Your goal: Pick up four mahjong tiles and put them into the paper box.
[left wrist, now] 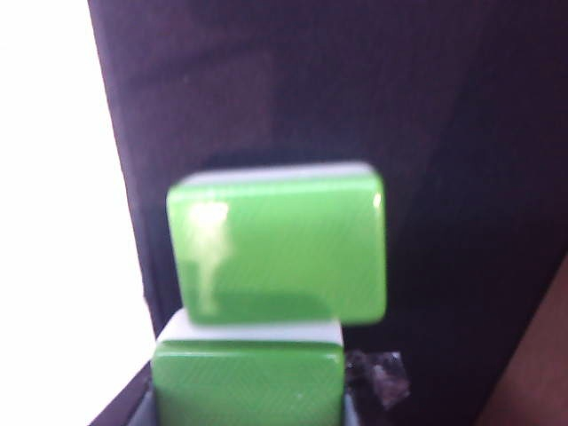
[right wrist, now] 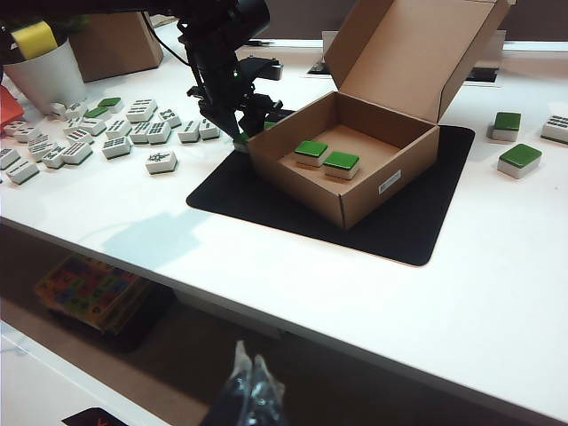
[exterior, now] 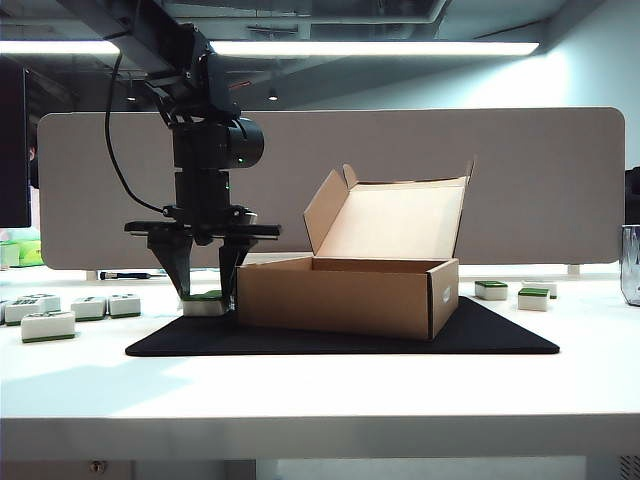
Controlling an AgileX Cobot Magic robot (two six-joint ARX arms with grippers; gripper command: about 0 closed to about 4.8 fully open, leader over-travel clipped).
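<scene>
On the black mat (exterior: 340,340) sits the open paper box (exterior: 345,295), lid raised, with two green-backed mahjong tiles (right wrist: 327,158) side by side inside. Just beside the box's left wall, the left gripper (exterior: 208,292) points down with its fingers on either side of a tile (exterior: 205,300) on the mat, clamping it. Its wrist camera shows two green tiles (left wrist: 277,244) close up. More tiles (right wrist: 106,133) lie scattered on the white table (exterior: 320,385). The right gripper (right wrist: 248,390) is held higher than the table top, fingers together.

Blurred tile (left wrist: 277,244), lower tile (left wrist: 248,382) cropped
</scene>
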